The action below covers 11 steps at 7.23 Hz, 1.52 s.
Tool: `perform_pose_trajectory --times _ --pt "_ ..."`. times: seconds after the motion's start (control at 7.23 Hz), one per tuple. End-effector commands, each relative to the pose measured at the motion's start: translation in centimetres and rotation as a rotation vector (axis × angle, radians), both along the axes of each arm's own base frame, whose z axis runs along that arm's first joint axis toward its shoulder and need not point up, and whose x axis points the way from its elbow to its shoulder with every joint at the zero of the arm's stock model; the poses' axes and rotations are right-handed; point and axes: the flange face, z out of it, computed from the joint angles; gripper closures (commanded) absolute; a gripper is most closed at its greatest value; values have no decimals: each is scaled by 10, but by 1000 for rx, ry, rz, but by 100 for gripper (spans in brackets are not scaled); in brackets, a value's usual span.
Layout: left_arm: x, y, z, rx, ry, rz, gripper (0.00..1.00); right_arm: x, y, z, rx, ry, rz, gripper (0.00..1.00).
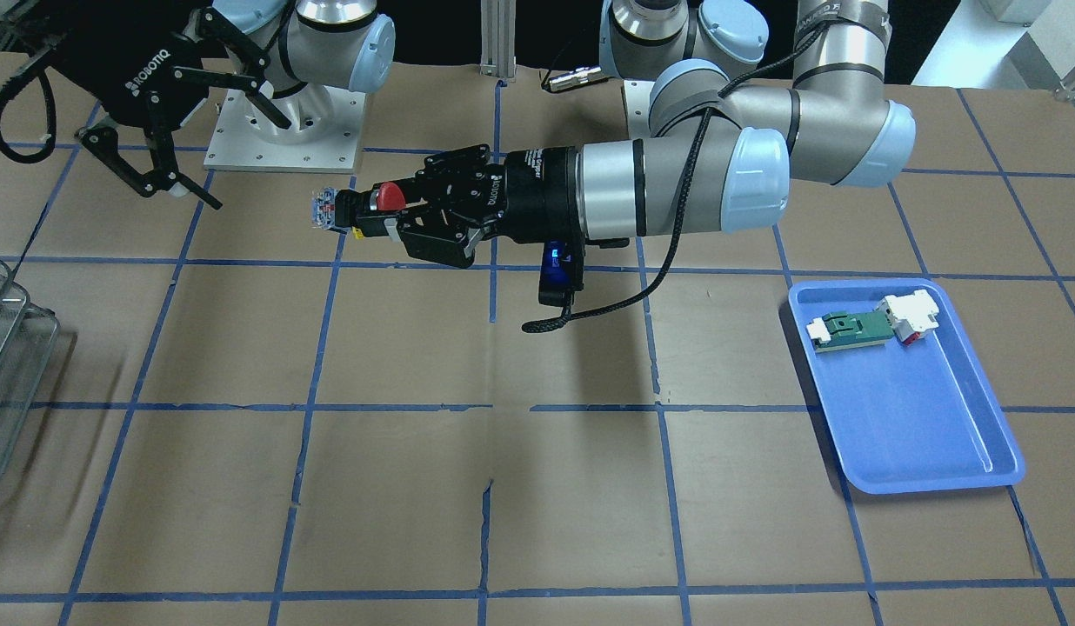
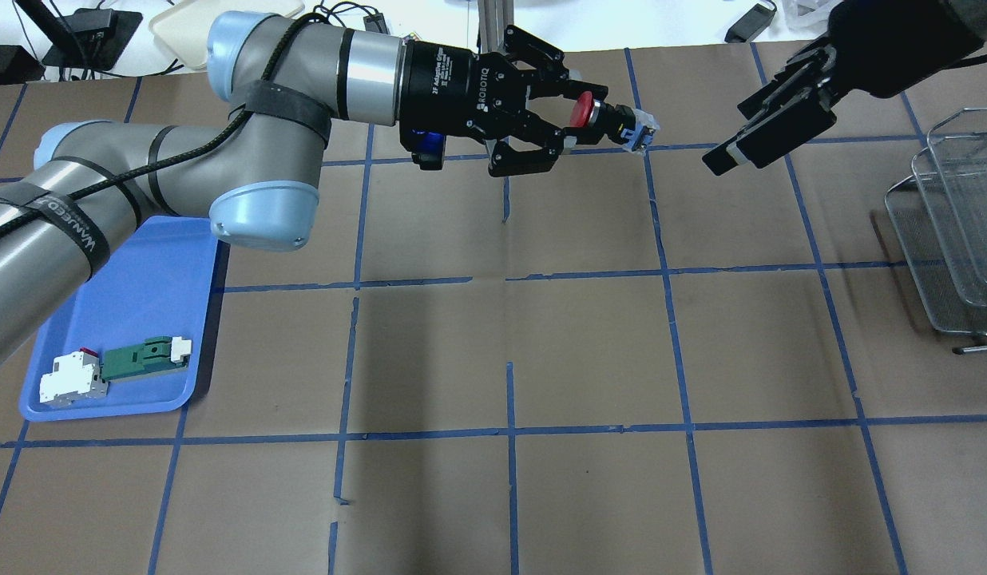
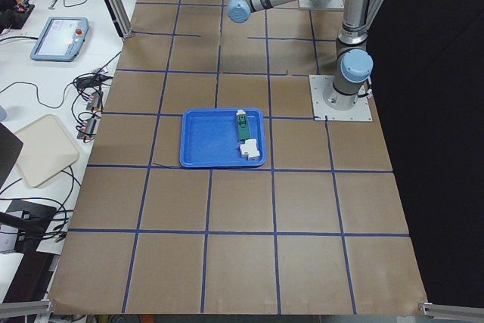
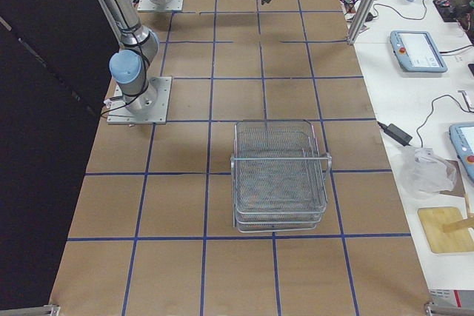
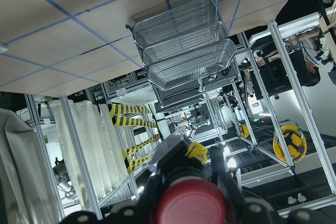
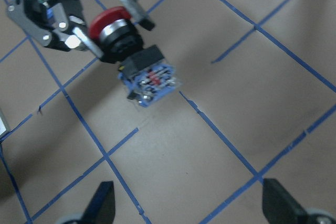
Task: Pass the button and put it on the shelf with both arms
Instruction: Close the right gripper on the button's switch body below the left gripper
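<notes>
My left gripper [image 2: 575, 112] is shut on the button [image 2: 597, 113], holding it level high above the table. The red cap sits between the fingers and the black body and contact end [image 1: 323, 209] stick out toward my right gripper. The button also shows in the right wrist view [image 6: 128, 51] and the left wrist view [image 5: 191, 205]. My right gripper [image 2: 733, 132] is open and empty, a short way from the contact end and pointing mostly down at the table. The wire-mesh shelf [image 2: 949, 231] stands at the table's right end, also in the exterior right view [image 4: 280, 175].
A blue tray [image 2: 142, 303] under my left arm holds a green-and-white component [image 2: 142, 357] and a white block with red parts [image 2: 70, 377]. The brown table has a blue tape grid. The shelf shows at the left edge of the front-facing view [image 1: 7, 365].
</notes>
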Motion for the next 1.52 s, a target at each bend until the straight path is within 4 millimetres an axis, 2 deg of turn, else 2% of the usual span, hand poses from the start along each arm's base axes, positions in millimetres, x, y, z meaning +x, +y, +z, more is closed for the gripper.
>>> perform_pose_trajectory --times 0.0,0.14,0.41,0.69,0.83,1.38 --pt "-13 0 1 35 -1 -12 100 5 2 1 5 -41 4 0" --pt "-24 7 2 35 -1 -33 100 8 1 0 -4 -39 17 0" --pt "-26 10 6 29 3 -39 100 7 -3 5 -51 -32 13 0" --pt "-29 18 19 37 8 -41 100 7 -6 -1 -25 -39 4 0" --pt "-29 20 25 17 14 -39 100 8 -11 -12 -4 -44 15 0" --pt "-28 19 22 0 20 -17 100 23 -11 -12 6 -46 23 0"
